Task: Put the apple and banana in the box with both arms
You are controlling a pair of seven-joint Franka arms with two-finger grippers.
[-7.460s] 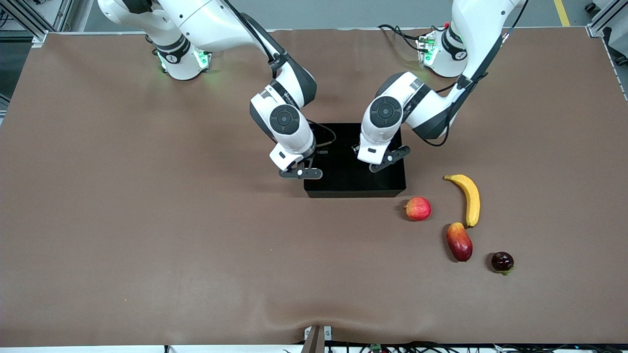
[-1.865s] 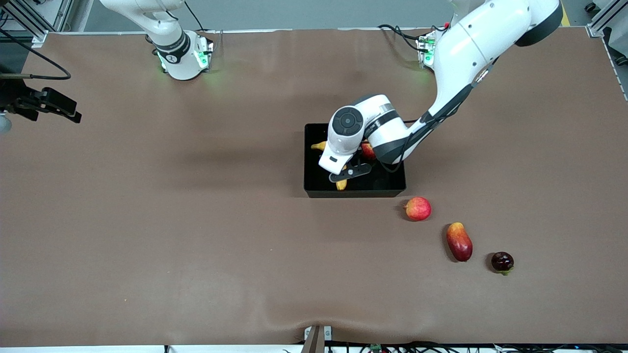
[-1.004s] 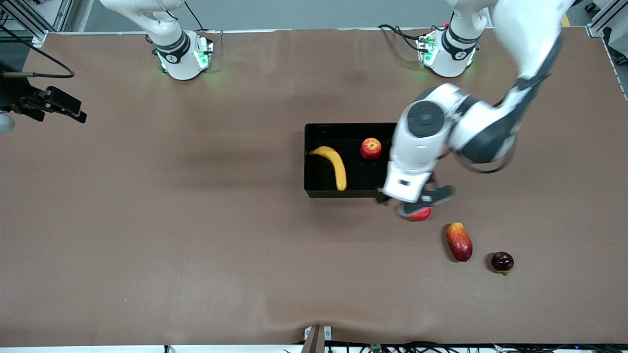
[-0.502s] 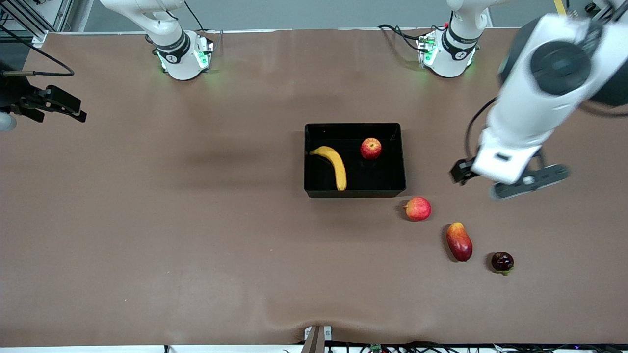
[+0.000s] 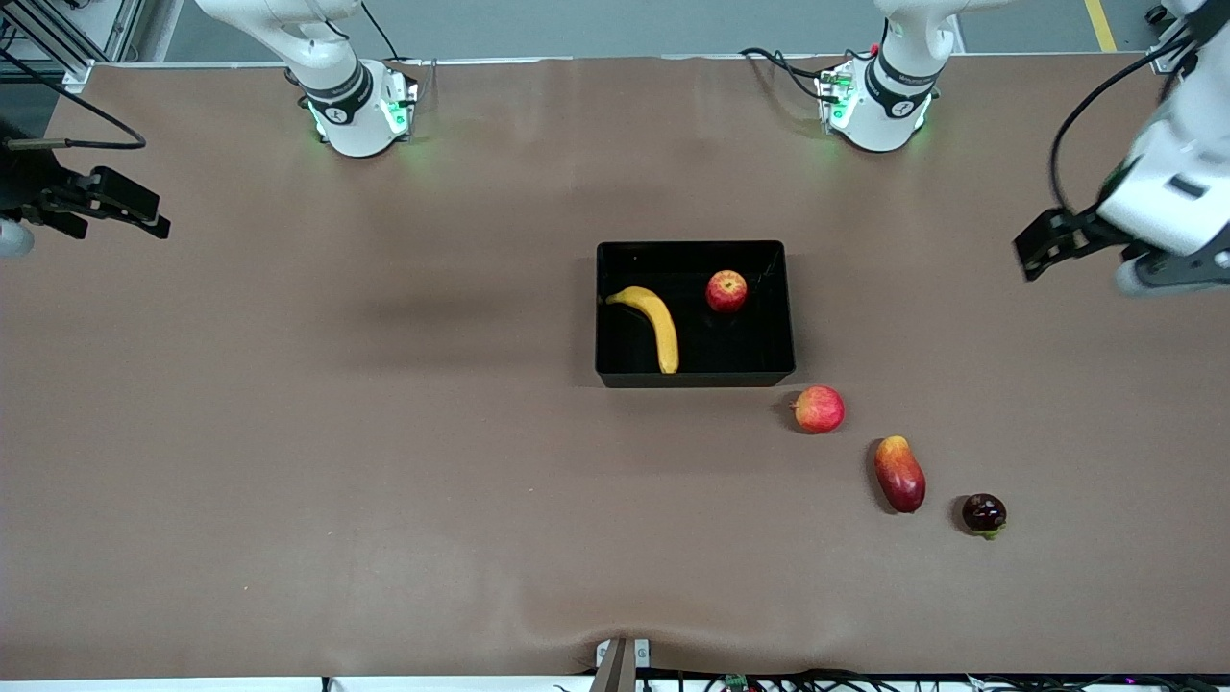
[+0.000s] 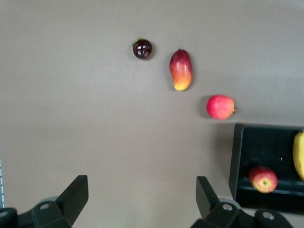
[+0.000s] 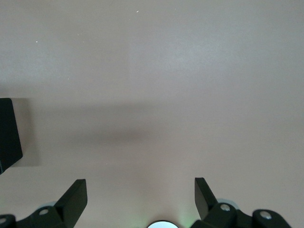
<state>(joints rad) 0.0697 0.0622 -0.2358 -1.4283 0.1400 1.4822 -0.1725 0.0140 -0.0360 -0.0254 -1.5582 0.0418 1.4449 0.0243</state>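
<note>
Since earlier, left gripper (image 5: pixel 1124 259), fingers apart, swings to frame's right edge; right gripper (image 7: pixel 137 199) open. Curved yellow banana (image 5: pixel 653 325) and small deep-red apple (image 5: pixel 726 290) lie in glossy black box (image 5: pixel 694 377); both probably light, smooth.

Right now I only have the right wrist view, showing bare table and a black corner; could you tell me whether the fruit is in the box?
Observer: Yes, the banana and the apple both lie inside the box, apart from each other.
Operator: Thank you; my right tool hangs open over the table. Is the left tool carrying anything?
Observer: No, it is open and empty, over the table toward the left arm's end.
Operator: Is any fruit outside the box?
Observer: Three: a pink-red round fruit, a mango-like fruit and a small dark fruit, nearer the front camera than the box.
</note>
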